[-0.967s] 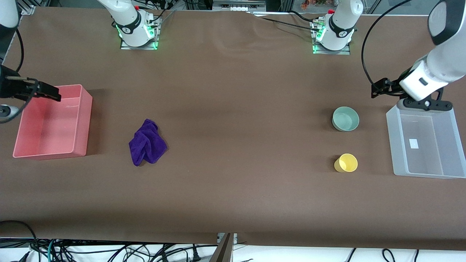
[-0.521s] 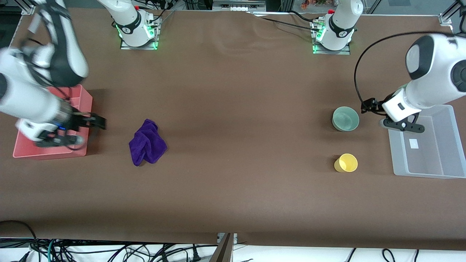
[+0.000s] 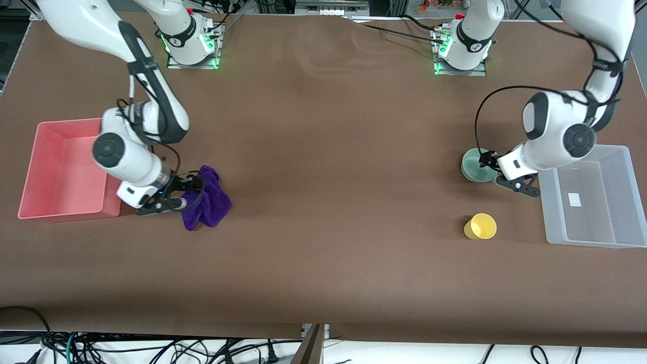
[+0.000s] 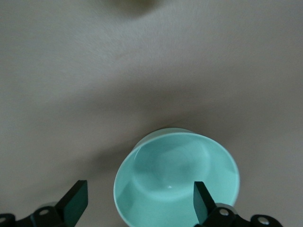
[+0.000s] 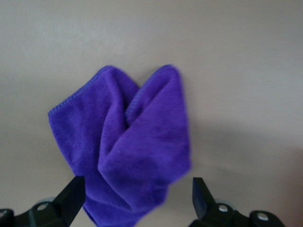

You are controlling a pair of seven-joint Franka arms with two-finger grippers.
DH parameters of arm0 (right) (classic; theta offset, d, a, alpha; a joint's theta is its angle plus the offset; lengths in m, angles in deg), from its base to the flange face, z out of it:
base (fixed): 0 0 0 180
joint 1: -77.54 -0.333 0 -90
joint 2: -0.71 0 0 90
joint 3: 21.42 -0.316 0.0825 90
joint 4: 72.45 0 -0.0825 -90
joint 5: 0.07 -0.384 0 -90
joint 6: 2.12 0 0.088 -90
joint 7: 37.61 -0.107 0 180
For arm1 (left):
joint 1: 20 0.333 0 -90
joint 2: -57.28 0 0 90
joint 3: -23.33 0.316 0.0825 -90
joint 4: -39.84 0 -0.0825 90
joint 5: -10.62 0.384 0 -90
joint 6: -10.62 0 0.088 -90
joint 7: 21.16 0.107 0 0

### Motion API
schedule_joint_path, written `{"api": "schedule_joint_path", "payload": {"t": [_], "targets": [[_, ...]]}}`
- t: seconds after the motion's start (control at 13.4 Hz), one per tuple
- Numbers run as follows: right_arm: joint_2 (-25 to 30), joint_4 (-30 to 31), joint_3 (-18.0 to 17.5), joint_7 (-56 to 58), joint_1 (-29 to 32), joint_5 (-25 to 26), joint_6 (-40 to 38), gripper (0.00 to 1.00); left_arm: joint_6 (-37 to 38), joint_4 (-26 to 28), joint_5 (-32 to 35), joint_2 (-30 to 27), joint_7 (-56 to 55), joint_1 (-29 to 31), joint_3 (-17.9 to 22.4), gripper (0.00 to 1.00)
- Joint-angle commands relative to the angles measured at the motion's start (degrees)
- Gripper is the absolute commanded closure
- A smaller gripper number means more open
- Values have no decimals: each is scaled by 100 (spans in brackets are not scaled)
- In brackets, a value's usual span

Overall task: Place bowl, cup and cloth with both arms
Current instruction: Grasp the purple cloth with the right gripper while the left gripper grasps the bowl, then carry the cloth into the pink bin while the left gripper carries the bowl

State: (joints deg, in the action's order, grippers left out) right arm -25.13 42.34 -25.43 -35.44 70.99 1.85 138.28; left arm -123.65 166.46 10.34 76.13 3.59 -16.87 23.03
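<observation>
Swung in off the bins: left hand (image 4: 137, 210) spread wide over bowl (image 3: 475, 166), right hand (image 5: 135, 205) likewise over cloth (image 3: 210, 199); probably grasping next.

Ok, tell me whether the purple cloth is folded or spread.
Folded: the cloth lies bunched in overlapping folds on the table, right gripper open over it.

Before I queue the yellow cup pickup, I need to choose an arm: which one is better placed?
Probably left. The left gripper hangs open over the mint-green bowl, beside the yellow cup. The right gripper is open over the purple cloth at the table's right-arm end.
</observation>
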Motion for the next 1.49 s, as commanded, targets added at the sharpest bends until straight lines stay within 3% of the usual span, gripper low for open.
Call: {"api": "schedule_joint_path", "payload": {"t": [0.0, 0.07, 0.15, 0.22, 0.3, 0.45, 0.52, 0.82, 1.04, 1.26, 1.41], "targets": [[-131, 254, 14, 55, -65, -51, 452, 0, -205, -41, -86, 155, 1037, 13, 144, 52], [-219, 281, 14, 72, -83, -51, 619, 0, -214, -59, -86, 155, 1337, 30, 162, 81], [-289, 307, 14, 142, -109, -51, 760, 0, -214, -68, -86, 155, 1453, 39, 170, 100], [-342, 316, 14, 239, -109, -51, 883, 10, -214, -59, -86, 198, 1454, 39, 170, 100], [-386, 316, 14, 457, -109, -51, 937, 30, -214, -68, -86, 251, 1454, 31, 170, 100], [-439, 307, 23, 949, -100, -60, 999, 82, -197, -94, -86, 225, 1506, 39, 170, 100], [-431, 290, 23, 977, -92, -60, 990, 100, -188, -120, -86, 155, 1550, 48, 170, 100], [-221, -34, 66, 978, -22, -60, 650, 100, 529, -523, -86, -590, 1542, 144, 188, 100], [69, -1016, 119, 1013, 215, -8, -1191, 100, 2145, -1777, -16, -681, 1899, 206, 476, 100], [368, -2053, 435, 1353, 295, 54, -3169, 100, 2291, -2422, 475, -531, 2735, 241, 995, 100], [492, -2713, 829, 1994, 383, 203, -4374, 100, 2169, -2677, 529, -251, 2755, 250, 1451, 100]]}}
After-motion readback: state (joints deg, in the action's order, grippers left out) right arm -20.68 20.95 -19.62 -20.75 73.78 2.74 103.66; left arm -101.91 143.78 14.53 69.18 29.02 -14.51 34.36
